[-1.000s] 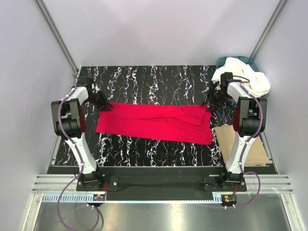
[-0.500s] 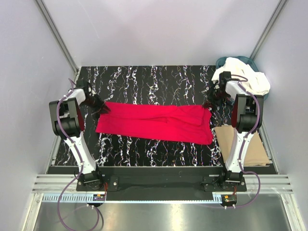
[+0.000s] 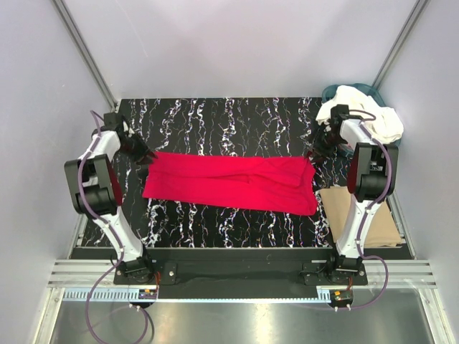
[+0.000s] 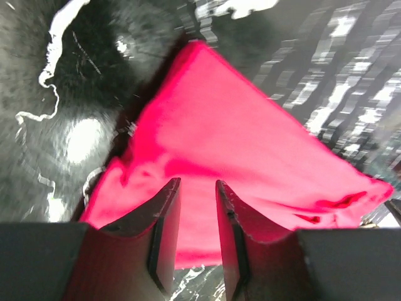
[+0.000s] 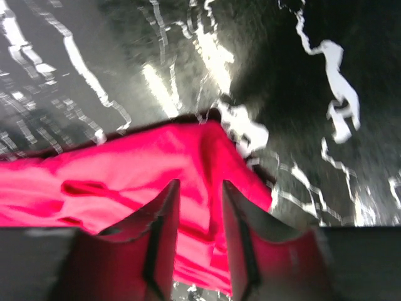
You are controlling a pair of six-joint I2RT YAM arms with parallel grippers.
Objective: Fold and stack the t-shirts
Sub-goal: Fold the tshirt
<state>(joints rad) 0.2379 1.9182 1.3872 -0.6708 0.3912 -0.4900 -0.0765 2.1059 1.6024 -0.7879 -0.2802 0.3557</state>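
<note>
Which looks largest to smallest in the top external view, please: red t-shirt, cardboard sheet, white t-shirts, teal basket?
1. red t-shirt, clearly largest.
2. cardboard sheet and white t-shirts: look alike, each partly covered by the right arm, so unranked.
3. teal basket: only a rim sliver shows behind the white pile.

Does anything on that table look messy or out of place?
The cream-white shirts are heaped loosely over the teal basket, spilling past its rim. The red shirt lies flat but slightly askew, wrinkled toward its right end.
</note>
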